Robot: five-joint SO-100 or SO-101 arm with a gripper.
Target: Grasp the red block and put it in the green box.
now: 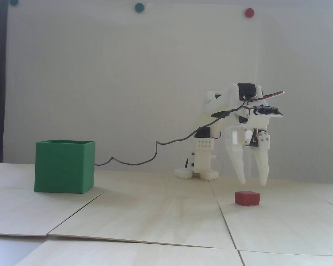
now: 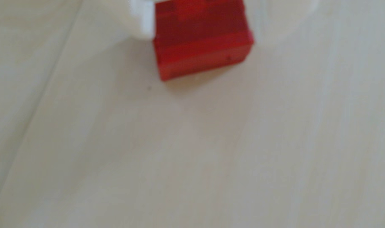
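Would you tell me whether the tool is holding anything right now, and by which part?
Nothing is held: the tool hangs open above the red block, which lies on the table.

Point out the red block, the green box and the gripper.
red block [image 1: 247, 198]: fixed view, middle of its front face.
green box [image 1: 59, 167]: fixed view, middle of its front wall.
gripper [image 1: 253, 183]: fixed view, midway between its open fingertips, above the block.

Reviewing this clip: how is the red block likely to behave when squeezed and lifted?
The red block looks solid and flat-sided, so probably stiff and unlikely to roll. Wider than tall, it should resist tipping. Small beneath the open gripper, it is likely light.
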